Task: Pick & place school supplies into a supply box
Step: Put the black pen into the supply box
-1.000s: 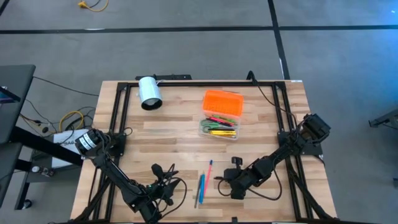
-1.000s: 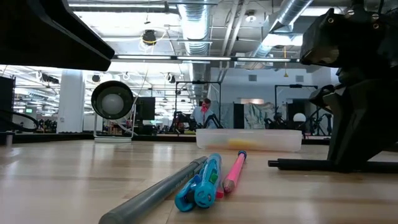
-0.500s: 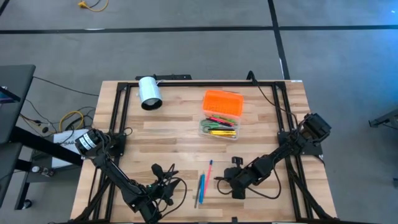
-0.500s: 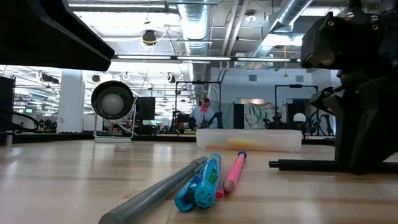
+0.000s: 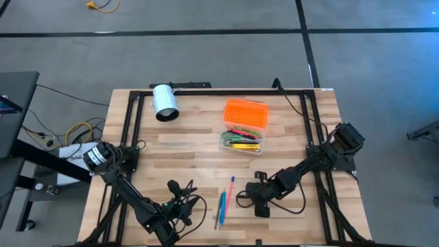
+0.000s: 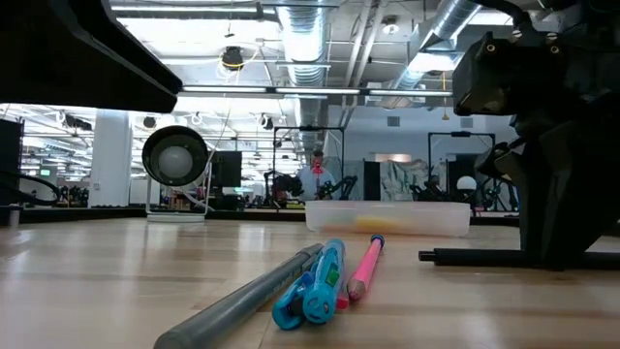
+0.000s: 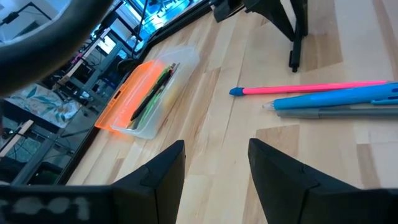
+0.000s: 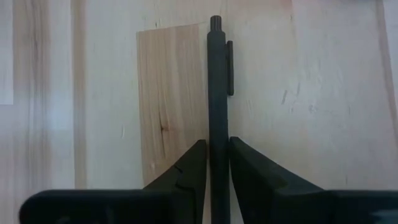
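Observation:
The supply box, a clear body point(image 5: 241, 143) with an open orange lid point(image 5: 245, 112), sits at the table's centre-far and holds several pens and green-handled scissors. A pink pen point(image 5: 232, 184), a blue pen point(image 5: 223, 202) and a grey pen point(image 6: 242, 301) lie loose on the near-centre wood. My right gripper point(image 8: 216, 148) points down just right of them, shut on a black pen point(image 8: 217, 74). My left gripper point(image 7: 214, 149) waits open at the near-left point(image 5: 180, 195), touching nothing. My right gripper pinches the black pen's barrel point(image 8: 217, 134), below its clip, between the two fingers point(image 8: 194, 163). They come from above, pointing down, and lie across the pen. The pen lies level, its free end point(image 6: 431, 256) sticking out toward the table's left; whether it is lifted clear, I cannot tell.
A white cylinder point(image 5: 164, 101) lies at the far-left of the table. A black frame point(image 5: 130, 123) runs along the left, right and far sides. Bare wood lies between the loose pens and the box point(image 6: 387, 217). Cables trail on the table near both grippers.
My right arm's wrist has shifted a little toward the table's left above the black pen. The pen's free end has stayed where it was. The loose pens and the box have not moved.

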